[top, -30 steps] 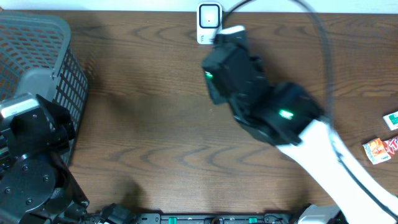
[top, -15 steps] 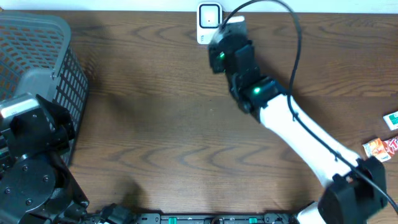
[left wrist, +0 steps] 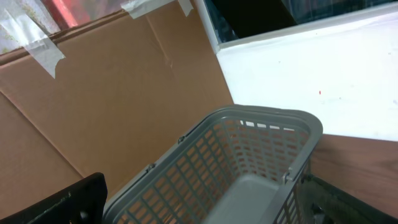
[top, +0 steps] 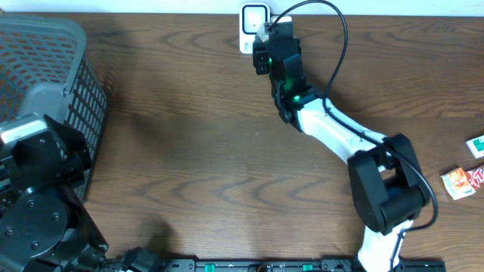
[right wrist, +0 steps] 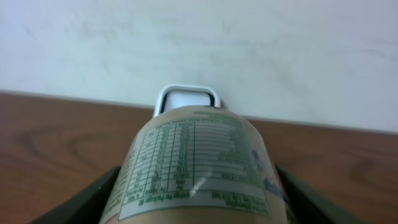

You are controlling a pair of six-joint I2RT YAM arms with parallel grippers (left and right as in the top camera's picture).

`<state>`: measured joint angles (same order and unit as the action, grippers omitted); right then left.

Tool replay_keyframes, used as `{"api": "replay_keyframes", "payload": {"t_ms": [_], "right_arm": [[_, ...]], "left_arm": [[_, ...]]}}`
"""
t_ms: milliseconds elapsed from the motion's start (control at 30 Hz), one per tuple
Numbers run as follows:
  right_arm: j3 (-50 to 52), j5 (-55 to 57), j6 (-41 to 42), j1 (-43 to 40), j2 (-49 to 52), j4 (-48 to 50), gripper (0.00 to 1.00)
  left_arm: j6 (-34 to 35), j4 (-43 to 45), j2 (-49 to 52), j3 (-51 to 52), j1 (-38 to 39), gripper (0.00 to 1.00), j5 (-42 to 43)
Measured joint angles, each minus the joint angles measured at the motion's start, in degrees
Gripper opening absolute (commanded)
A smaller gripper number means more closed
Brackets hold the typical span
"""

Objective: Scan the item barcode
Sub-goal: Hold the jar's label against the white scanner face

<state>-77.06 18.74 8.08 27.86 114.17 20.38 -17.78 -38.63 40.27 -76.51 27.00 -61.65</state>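
Before scanner (right wrist: pixel 186 98), right jaws grasping can (right wrist: pixel 198 183), label (right wrist: pixel 186 149) visible wrist-side only, left jaws released.

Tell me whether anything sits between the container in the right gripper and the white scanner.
Nothing visible does. The right gripper holds the container directly in front of the scanner at the far edge of the table; the scanner's top shows just past the container's end in the wrist view.
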Motion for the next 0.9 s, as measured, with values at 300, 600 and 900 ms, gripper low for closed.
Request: {"api": "replay_keyframes", "payload": {"t_ms": [300, 600, 900], "right_arm": [[-0.4, 0.1, -3.1, -0.2, 7.8, 19.8, 0.55], [-10.2, -0.1, -4.5, -1.5, 17.0, 15.3, 0.57], [-22.1, 0.1, -4.7, -2.5, 22.1, 11.3, 0.57]], "left_arm": [[0.0, 0.0, 0.0, 0.0, 0.0, 0.98, 0.0], [0.0, 0.0, 0.0, 0.0, 0.0, 0.98, 0.0], [0.0, 0.0, 0.0, 0.0, 0.0, 0.98, 0.0]]}}
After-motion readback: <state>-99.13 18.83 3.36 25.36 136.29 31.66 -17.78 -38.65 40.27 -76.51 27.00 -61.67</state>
